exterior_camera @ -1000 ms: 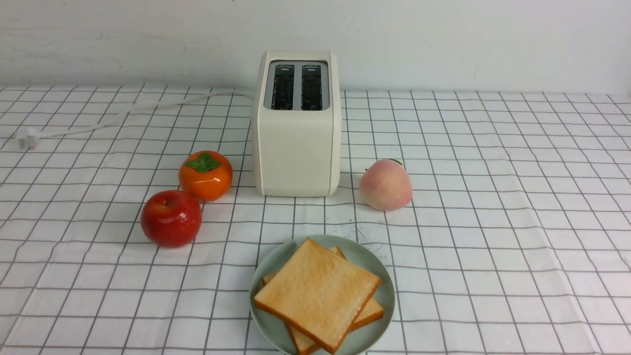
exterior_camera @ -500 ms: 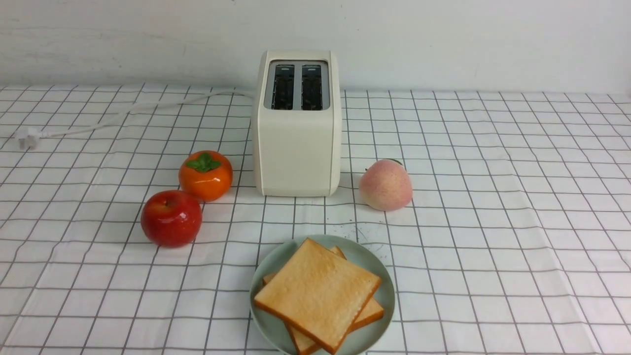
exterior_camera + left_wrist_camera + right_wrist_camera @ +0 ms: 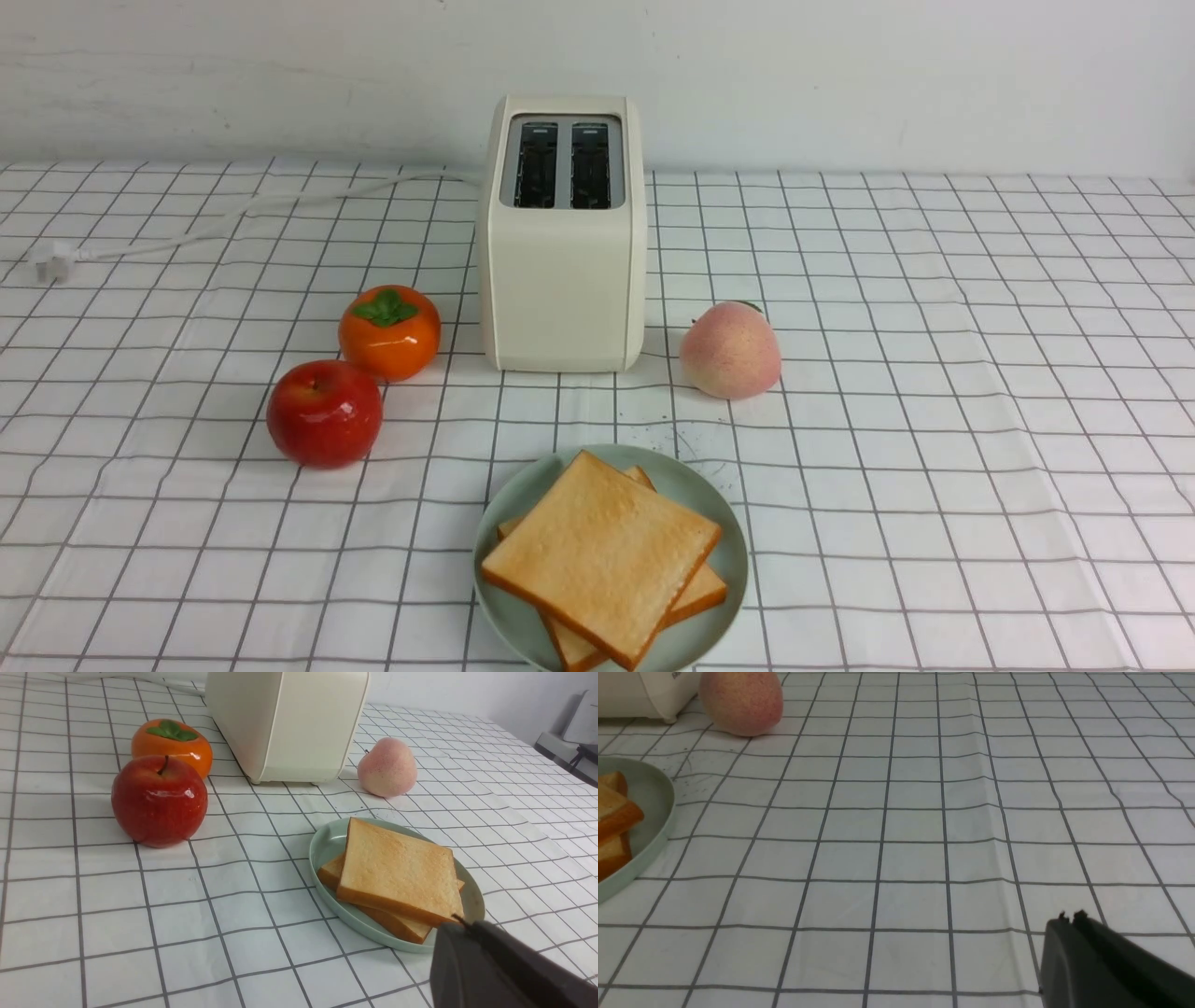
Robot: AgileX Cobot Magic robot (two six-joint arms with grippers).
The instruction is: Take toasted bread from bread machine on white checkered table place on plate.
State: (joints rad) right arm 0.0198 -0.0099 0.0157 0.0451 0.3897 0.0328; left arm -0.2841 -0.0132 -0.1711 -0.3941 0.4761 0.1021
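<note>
Two slices of toasted bread (image 3: 602,555) lie stacked on the mint-green plate (image 3: 728,532) at the front centre of the white checkered table (image 3: 934,373). The cream bread machine (image 3: 563,271) stands behind it with both dark slots empty. The stack also shows in the left wrist view (image 3: 397,872) on the plate (image 3: 327,844), and partly in the right wrist view (image 3: 614,816). My left gripper (image 3: 460,924) is shut and empty, held well above the table. My right gripper (image 3: 1069,917) is shut and empty over bare cloth, well to the right of the plate (image 3: 654,793). Neither arm shows in the front view.
A red apple (image 3: 324,413) and an orange persimmon (image 3: 389,331) sit left of the bread machine. A pink peach (image 3: 730,350) sits at its right. The white cord and plug (image 3: 51,261) trail to the far left. A white wall stands behind.
</note>
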